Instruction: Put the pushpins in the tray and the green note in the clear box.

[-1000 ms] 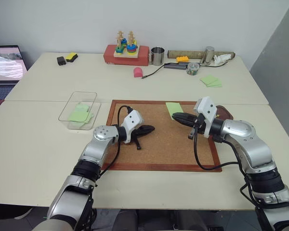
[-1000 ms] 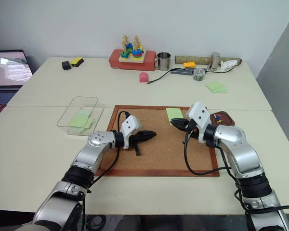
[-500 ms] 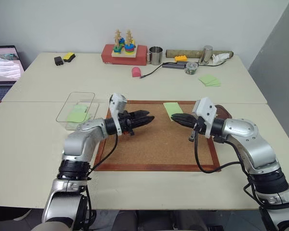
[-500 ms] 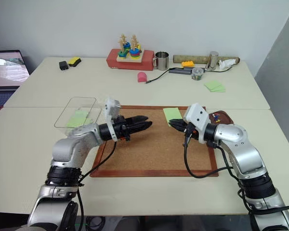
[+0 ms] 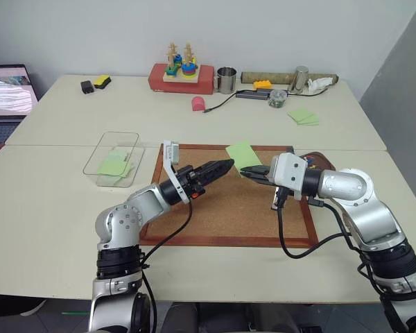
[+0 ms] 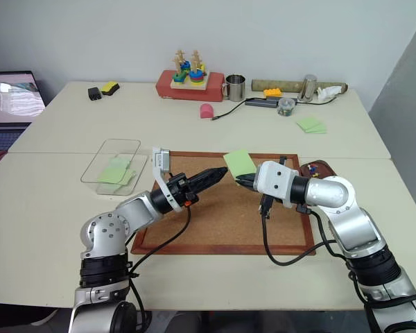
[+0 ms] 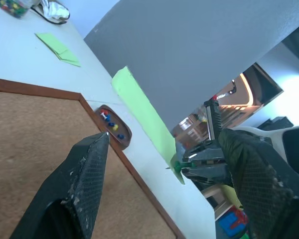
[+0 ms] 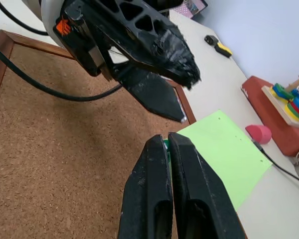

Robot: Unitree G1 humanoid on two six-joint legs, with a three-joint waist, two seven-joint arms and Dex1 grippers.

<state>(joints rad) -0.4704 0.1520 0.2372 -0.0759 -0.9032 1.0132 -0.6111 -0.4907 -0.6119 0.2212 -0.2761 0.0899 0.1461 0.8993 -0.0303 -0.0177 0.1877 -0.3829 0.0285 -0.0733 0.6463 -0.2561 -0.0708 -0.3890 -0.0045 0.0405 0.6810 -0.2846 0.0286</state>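
Mid-frame above the cork board, the clenched right end effector lifts the green note by a pin; the spread left end effector should pinch its near edge squarely.

Cream tables, white wall
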